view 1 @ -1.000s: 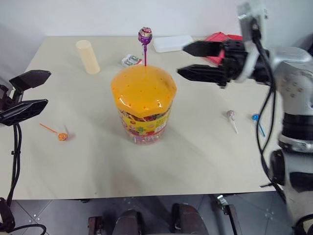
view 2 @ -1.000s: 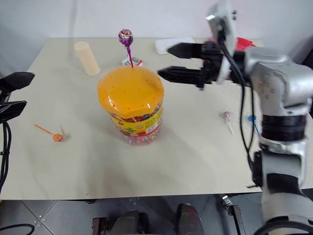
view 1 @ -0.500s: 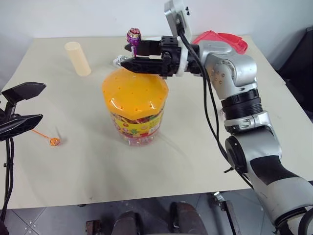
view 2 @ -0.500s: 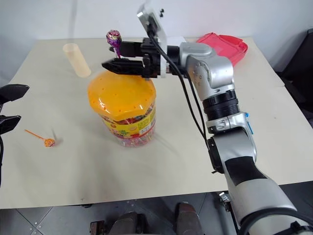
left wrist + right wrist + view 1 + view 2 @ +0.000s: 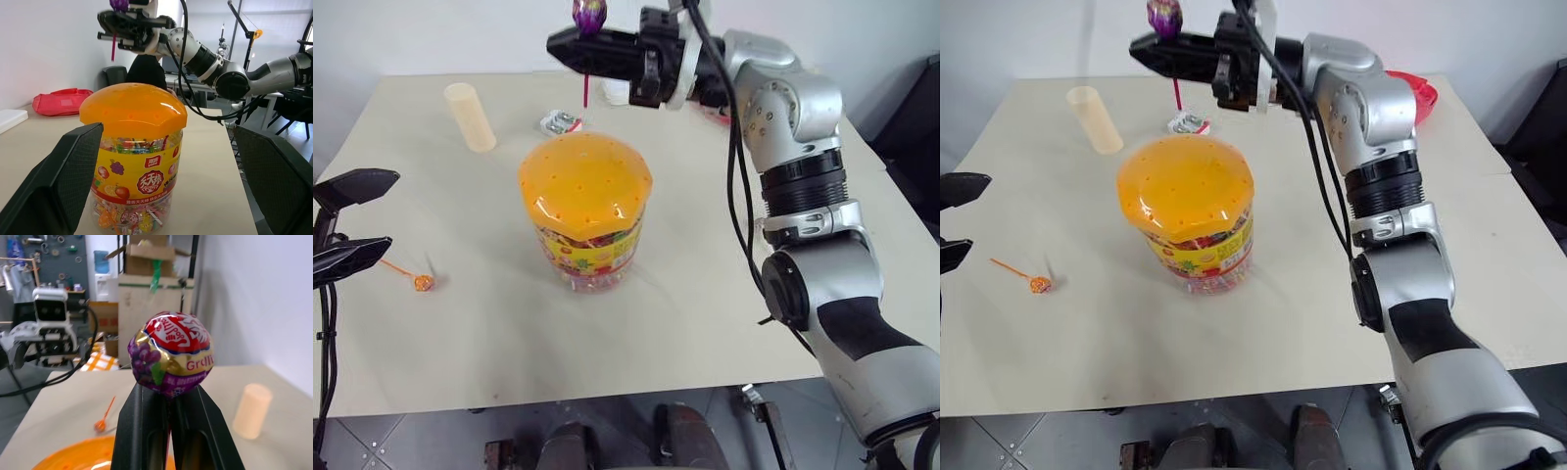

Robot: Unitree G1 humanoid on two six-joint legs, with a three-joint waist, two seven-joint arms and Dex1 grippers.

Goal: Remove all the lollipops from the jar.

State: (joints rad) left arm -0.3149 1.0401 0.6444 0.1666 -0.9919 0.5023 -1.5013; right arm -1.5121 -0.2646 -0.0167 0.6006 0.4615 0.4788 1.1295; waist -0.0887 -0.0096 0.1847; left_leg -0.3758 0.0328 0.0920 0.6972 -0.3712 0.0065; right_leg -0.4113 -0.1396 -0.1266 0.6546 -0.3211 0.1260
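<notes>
Now the right hand (image 5: pixel 570 44) is clamped on the stick of the purple lollipop (image 5: pixel 588 14), held upright above the far rim of the jar (image 5: pixel 586 201), stick end clear of the orange lid (so the next move is probably sideways and down to the desk (image 5: pixel 705 294)). One orange lollipop (image 5: pixel 421 282) lies left of the jar, near the left hand (image 5: pixel 352 217), whose fingers are spread and empty. Two lollipops visible, one jar.
</notes>
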